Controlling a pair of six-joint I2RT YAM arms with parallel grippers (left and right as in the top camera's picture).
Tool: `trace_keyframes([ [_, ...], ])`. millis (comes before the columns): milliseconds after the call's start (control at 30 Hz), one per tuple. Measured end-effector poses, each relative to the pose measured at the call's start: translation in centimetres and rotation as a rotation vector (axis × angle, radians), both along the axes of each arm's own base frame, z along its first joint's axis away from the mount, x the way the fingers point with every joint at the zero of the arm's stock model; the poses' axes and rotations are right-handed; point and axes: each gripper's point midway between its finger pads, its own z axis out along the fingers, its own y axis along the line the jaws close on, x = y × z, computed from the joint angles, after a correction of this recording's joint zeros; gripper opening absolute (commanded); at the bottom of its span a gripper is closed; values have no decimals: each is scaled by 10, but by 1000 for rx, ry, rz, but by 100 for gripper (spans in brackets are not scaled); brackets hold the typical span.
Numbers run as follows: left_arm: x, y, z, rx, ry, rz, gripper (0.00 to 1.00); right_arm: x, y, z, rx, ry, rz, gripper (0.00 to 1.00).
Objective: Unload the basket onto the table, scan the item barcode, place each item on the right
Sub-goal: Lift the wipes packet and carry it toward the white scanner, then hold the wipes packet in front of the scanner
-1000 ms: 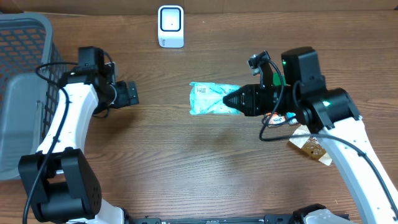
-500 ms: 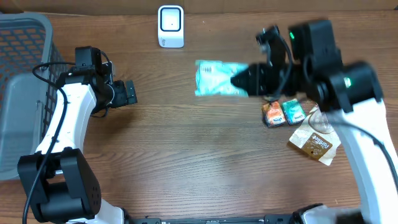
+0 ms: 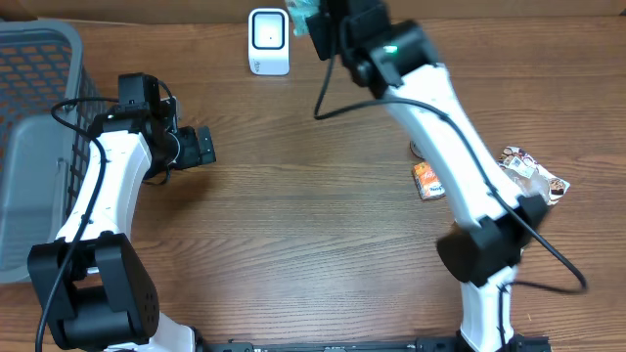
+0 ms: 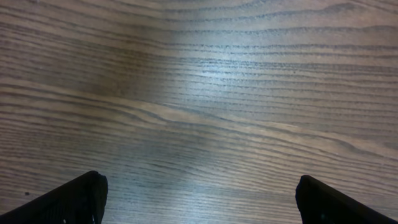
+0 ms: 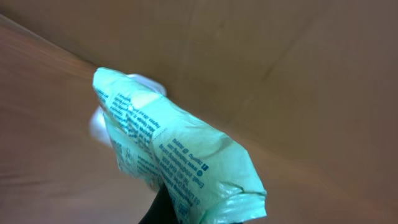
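The light green packet (image 5: 177,158) is off the table, pinched in the right gripper (image 3: 323,22), whose claw is closed tight on one end of it. In the overhead view only a sliver of the packet (image 3: 304,13) shows, at the far edge of the table just to the right of the white scanner (image 3: 268,41) and slightly beyond it. From the right wrist camera the packet juts away from the dark fingers (image 5: 158,208), its printed side showing rows of small dark text too small to read. A blurred white shape lies behind it, against a brown cardboard wall (image 5: 298,68); whether that shape is the scanner cannot be told. No barcode can be made out on the visible face. The right arm reaches from the near right side of the table up to the scanner's right. The left gripper (image 3: 206,147) sits to the left of the scanner and nearer the camera. Its claw is spread fully wide and has hold of nothing; the left wrist view shows only the two black fingertips (image 4: 74,198) at the lower corners and bare wood grain between them. Well to the right of the scanner and nearer the robot, an orange sachet (image 3: 428,181) lies on the table (image 3: 293,235), and farther right again a crumpled wrapper (image 3: 533,174). Far to the left of the scanner stands a grey mesh basket (image 3: 34,108) at the table's edge.
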Motion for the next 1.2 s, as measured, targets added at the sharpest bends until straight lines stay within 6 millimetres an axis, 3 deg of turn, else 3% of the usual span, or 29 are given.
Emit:
trace_keyframes([
  [133, 0, 0, 0, 0, 0, 0, 99, 40, 10, -21, -248, -129, 89, 4],
  [300, 0, 0, 0, 0, 1, 0, 100, 77, 24, -31, -431, -288, 149, 4],
  [500, 0, 0, 0, 0, 1, 0, 100, 104, 38, -42, -553, -428, 171, 4],
  [867, 0, 0, 0, 0, 1, 0, 100, 119, 71, -124, -749, -453, 287, 4],
  [1200, 0, 0, 0, 0, 1, 0, 100, 111, 90, -130, -816, -471, 347, 4],
])
